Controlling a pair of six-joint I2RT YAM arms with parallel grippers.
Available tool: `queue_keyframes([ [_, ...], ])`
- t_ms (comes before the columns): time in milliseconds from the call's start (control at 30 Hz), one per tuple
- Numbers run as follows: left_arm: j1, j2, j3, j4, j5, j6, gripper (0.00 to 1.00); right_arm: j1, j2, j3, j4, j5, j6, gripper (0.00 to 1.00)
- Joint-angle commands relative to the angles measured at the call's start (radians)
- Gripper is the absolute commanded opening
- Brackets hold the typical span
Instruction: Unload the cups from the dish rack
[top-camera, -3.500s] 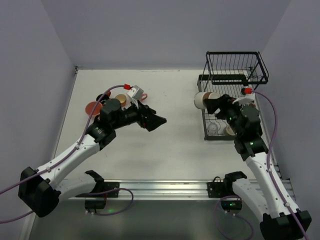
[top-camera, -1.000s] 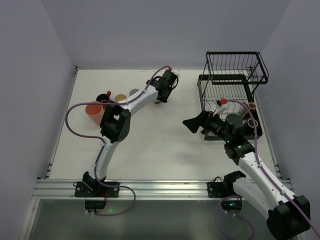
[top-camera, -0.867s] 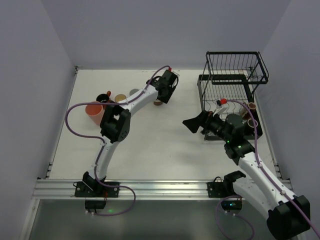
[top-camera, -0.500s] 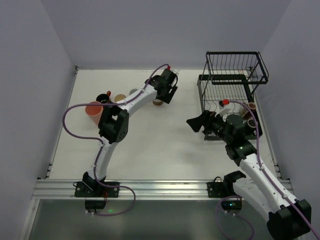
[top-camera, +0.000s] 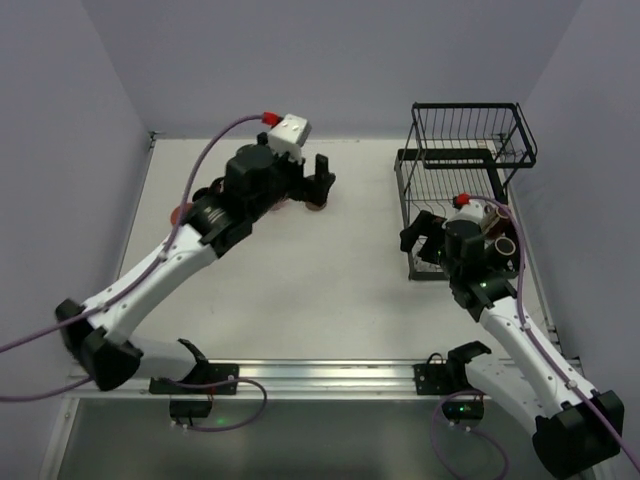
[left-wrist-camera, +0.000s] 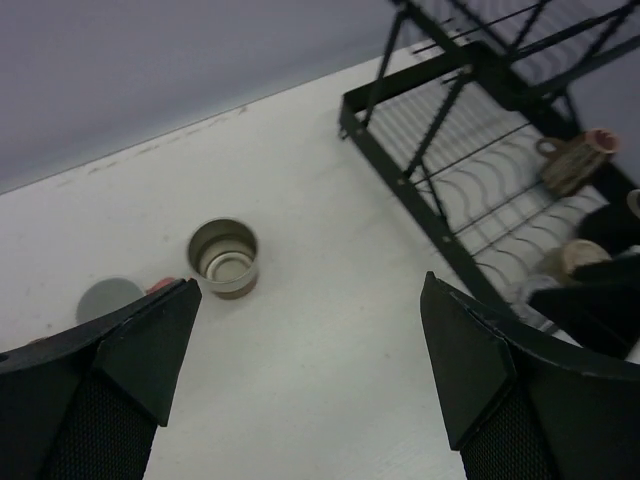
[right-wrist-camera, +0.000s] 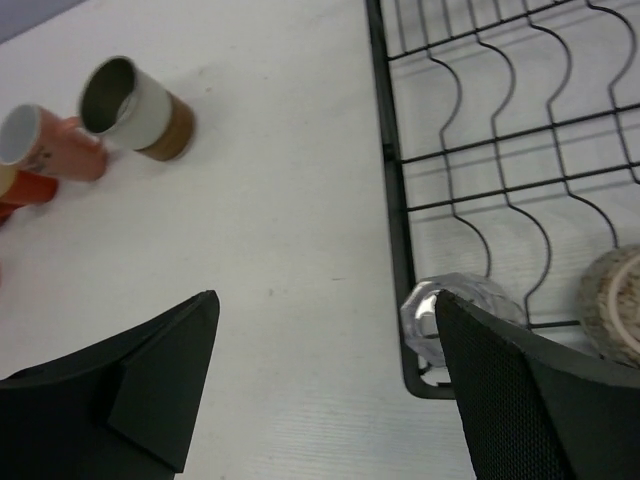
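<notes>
An olive-brown cup (left-wrist-camera: 223, 258) stands upright on the table, and my left gripper (left-wrist-camera: 310, 290) hangs open above it with nothing between its fingers. In the top view that cup (top-camera: 315, 204) sits just below the left gripper (top-camera: 319, 181). A grey cup (left-wrist-camera: 107, 298) stands beside it. The black wire dish rack (top-camera: 470, 135) is at the far right. Its lower tray holds a brown cup with a pink rim (left-wrist-camera: 575, 160) and a cream speckled cup (right-wrist-camera: 615, 300). My right gripper (right-wrist-camera: 327, 300) is open and empty at the tray's front left corner (top-camera: 420, 232).
A clear glass (right-wrist-camera: 432, 312) lies in the tray's front corner, next to my right finger. A salmon pink cup (right-wrist-camera: 40, 140) and an orange one (right-wrist-camera: 20, 188) stand to the left of the olive-brown cup. The left arm partly hides this group in the top view.
My left gripper has opened, let go of the olive-brown cup and lifted off it. My right gripper has swung from mid-table back to the rack's front corner.
</notes>
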Motion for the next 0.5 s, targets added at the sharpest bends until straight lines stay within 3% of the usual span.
queue_keyframes([
  [0, -0.005, -0.205, -0.241, 0.163, 0.224, -0.109, 1.00, -0.001, 0.038, 0.044, -0.110, 0.180, -0.020, 0.93],
  [67, -0.005, -0.328, -0.381, 0.173, 0.272, -0.109, 1.00, -0.001, 0.052, 0.031, -0.121, 0.200, -0.018, 0.93],
  [233, -0.005, -0.511, -0.532, 0.101, 0.289, -0.091, 1.00, -0.009, 0.070, 0.031, -0.165, 0.272, -0.006, 0.89],
  [467, -0.007, -0.565, -0.627, 0.108, 0.289, -0.042, 1.00, -0.012, 0.218, 0.087, -0.216, 0.288, 0.007, 0.84],
])
